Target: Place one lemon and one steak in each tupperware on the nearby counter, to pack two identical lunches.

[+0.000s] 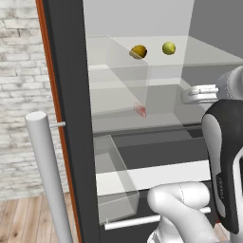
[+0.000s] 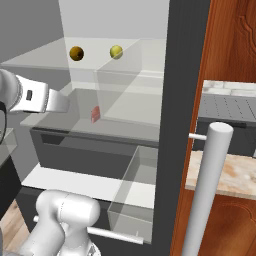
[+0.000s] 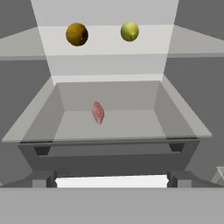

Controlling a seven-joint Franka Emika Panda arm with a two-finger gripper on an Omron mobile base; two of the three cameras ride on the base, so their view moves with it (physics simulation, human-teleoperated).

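The steak [image 3: 98,112] stands on edge in a clear fridge drawer [image 3: 43,114], its long axis running up and down in the hand view, one narrow edge toward the camera. On the shelf [image 3: 144,43] above sit two lemons well apart: the dull orange-yellow lemon [image 3: 77,34] on the left, the bright yellow-green lemon [image 3: 129,31] on the right. The white arm [image 2: 35,98] reaches level into the open fridge from the left of the right base view, aimed at the drawer; its fingers stand wide apart, holding nothing. The right base view alone shows the mottled counter [image 2: 235,172] past the door handle [image 2: 207,185].
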